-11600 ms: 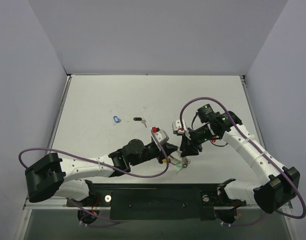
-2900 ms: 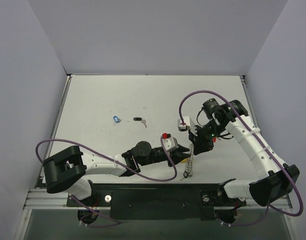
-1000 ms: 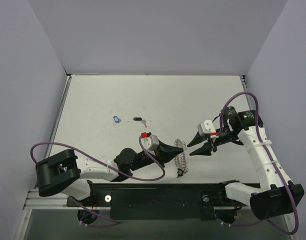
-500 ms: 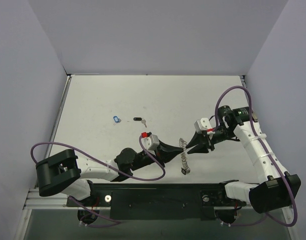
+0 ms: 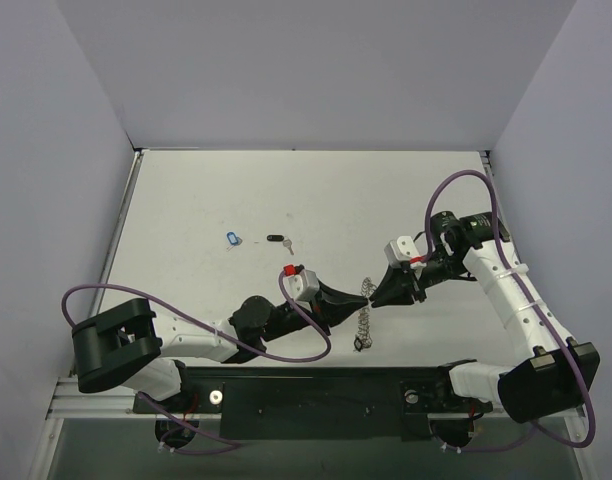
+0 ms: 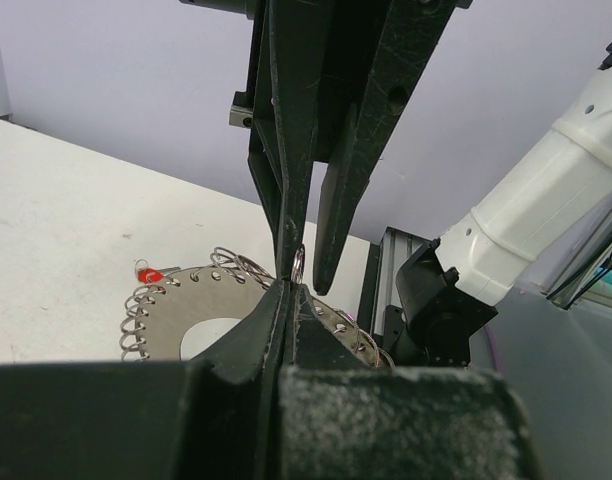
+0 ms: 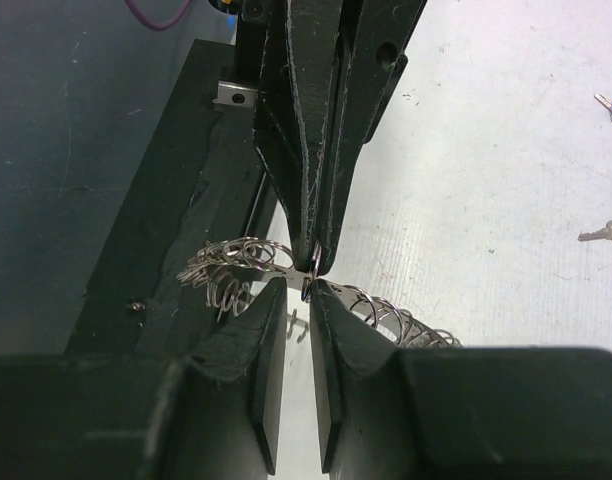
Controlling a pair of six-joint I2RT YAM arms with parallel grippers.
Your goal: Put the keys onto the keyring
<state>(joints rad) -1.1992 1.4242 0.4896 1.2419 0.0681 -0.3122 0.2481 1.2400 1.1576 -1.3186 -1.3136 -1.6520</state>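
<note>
Left wrist view: my left end effector (image 6: 286, 292) is clamped tight on the rim of the keyring (image 6: 171, 300), near the counter's (image 5: 186, 200) front edge. Opposite, my right end effector (image 7: 298, 288) is parted only a sliver, straddling that looped rim. A blue key (image 5: 233, 238) and black key (image 5: 277, 239) lie well apart from it.
</note>
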